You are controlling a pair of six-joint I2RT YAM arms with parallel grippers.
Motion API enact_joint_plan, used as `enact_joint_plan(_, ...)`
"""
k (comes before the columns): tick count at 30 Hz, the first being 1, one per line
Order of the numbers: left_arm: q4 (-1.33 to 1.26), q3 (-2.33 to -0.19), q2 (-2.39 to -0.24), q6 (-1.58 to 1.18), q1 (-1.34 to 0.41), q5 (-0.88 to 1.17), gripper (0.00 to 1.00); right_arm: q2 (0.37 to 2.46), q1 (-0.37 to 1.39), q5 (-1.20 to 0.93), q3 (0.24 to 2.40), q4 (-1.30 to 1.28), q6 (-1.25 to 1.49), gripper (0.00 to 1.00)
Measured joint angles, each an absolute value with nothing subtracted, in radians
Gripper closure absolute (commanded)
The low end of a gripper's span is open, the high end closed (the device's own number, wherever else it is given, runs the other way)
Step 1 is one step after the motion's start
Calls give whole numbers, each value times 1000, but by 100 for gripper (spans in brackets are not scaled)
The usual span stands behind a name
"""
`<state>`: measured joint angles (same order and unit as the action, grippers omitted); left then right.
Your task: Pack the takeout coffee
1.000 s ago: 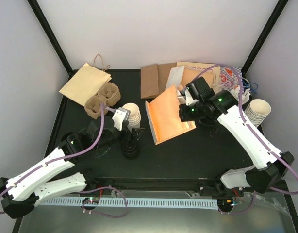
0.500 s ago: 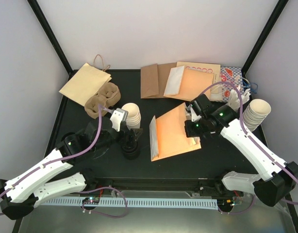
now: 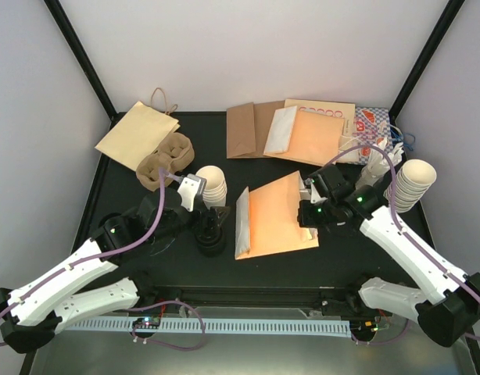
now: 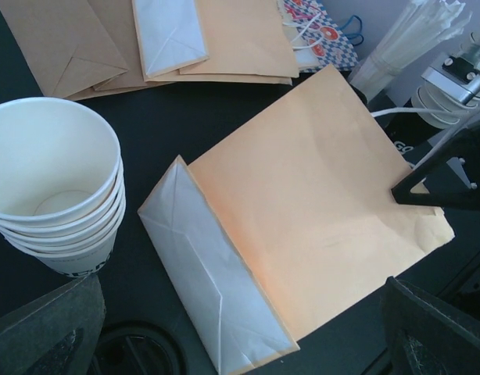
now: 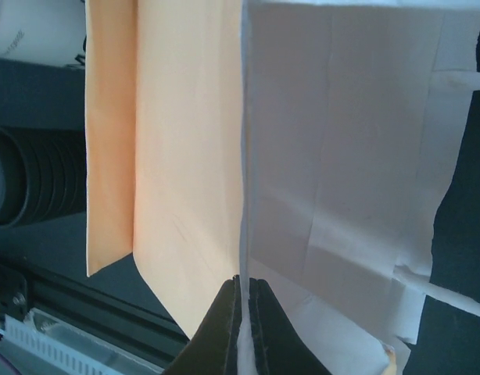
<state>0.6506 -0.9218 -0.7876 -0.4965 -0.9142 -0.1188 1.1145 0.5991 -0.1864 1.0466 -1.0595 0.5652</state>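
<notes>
Left pincer spread wide, empty, beside lidless cup stack. 2 lidded coffees: I find them in no view. Orange bag, middle of the counter; right pincer pinching its right edge. I expect light, crushable cups, so grip mid-wall.

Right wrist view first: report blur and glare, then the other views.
Right wrist: the right hand is soft, too near the lens; the orange bag's white inside is shaded, its creases plain. Left wrist: bag sharp, dark fingers blurred at the corners. Top: even light, faint shadows.
</notes>
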Motion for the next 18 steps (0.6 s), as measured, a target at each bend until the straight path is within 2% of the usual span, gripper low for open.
enact_joint_plan(6,652,-922,-787,-494,-914,-128,1,1038,599,-194,941,-937,673,99)
enact_joint_plan(18,658,-922,-787,-490,-914,-132,1,1113,611,-238,933,-858,684,99)
